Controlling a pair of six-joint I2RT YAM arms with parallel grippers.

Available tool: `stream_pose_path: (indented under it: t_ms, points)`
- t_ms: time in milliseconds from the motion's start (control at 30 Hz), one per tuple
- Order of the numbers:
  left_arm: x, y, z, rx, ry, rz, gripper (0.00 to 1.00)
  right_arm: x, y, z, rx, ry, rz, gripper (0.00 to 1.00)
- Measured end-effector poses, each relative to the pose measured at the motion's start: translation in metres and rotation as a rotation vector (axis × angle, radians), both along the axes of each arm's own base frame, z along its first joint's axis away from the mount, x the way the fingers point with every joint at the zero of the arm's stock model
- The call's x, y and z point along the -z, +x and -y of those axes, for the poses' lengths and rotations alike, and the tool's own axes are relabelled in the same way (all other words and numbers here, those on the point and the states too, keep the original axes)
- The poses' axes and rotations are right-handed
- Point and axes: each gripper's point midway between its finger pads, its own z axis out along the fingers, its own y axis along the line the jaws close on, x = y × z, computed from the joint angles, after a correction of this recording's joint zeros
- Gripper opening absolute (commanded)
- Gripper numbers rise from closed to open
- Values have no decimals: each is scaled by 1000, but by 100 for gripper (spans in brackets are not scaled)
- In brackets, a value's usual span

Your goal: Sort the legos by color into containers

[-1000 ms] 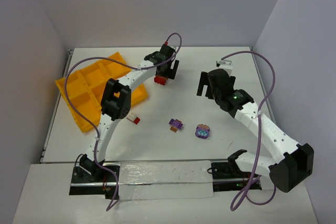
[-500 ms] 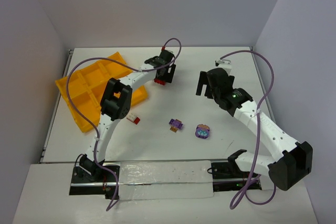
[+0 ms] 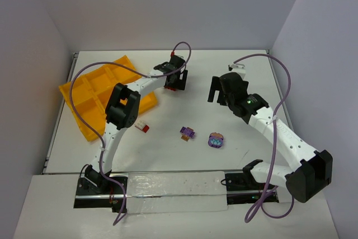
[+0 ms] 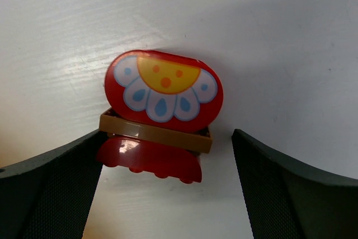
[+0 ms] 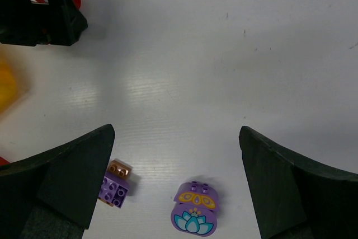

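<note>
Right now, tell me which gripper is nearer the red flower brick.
Left. The left gripper straddles the red flower brick; the right gripper hovers well apart from it.

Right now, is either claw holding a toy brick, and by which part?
Neither holds anything. The left gripper stands open around the red brick, with a gap at one finger; the right gripper hangs open above the table.

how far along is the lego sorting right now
Done: nothing; no brick shows in the yellow tray. In hand: the open left gripper straddles the red flower brick, ungripped. Left: that, the red-white brick, the purple-orange brick and the purple lotus brick. The right gripper hangs open, empty.
</note>
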Motion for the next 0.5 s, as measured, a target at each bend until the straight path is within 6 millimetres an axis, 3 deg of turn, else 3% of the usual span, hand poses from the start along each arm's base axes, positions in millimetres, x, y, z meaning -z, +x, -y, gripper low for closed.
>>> stream_pose_path:
  t_ms: [500]
  points:
    - [1, -17, 24, -24, -64, -17, 99, 6, 0, -5, -17, 7, -21, 100]
